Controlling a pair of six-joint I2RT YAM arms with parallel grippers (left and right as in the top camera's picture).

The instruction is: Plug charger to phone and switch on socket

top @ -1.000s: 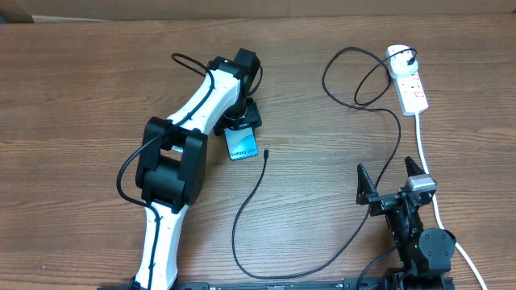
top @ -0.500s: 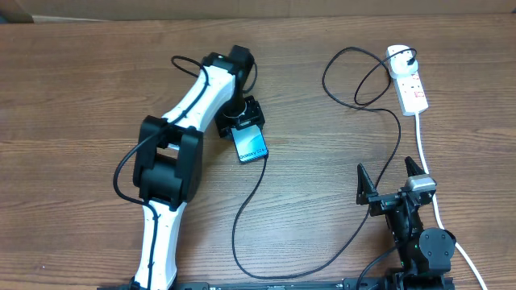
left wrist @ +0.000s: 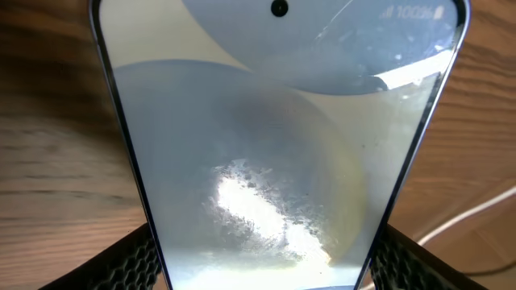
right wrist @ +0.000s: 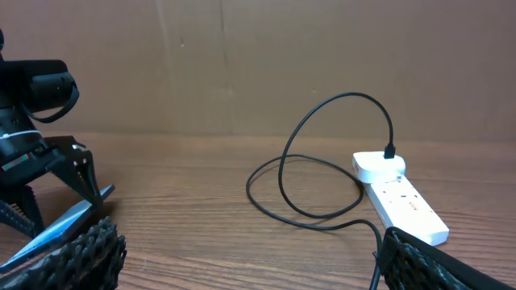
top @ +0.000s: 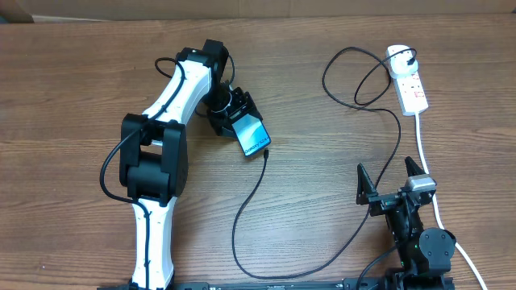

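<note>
Counted on the wooden table [top: 72, 64]: one phone [top: 253, 134], one charger [top: 235, 229], one socket [top: 409, 80], two grippers. Left of centre, held by the left gripper [top: 240, 121], jaws closed on the phone's two long edges, one ribbed pad [left wrist: 133, 259] at each side in the left wrist view, the pale, glaring screen filling nearly all of that view. Seen from above as bright blue with dark lettering, angled down and to the right; seen from the right wrist as a thin slanted edge, tilted rather than lying level. Just beside the phone's lower corner, the charger's small connector tip [top: 264, 153]; cannot tell whether touching or apart. From there one black cable only, running down, curving right across the table, climbing past the right gripper [top: 387, 179], looping near the top and ending in one black plug [top: 412, 58] seated in the socket's far end. Lying lengthwise at the far right, white with red marks, one thick white cord [top: 422, 145] leaving its near end toward the right arm. Spread wide and empty, the right gripper's two fingers [right wrist: 85, 254], raised well above the table, well apart from phone, connector tip and socket.
</note>
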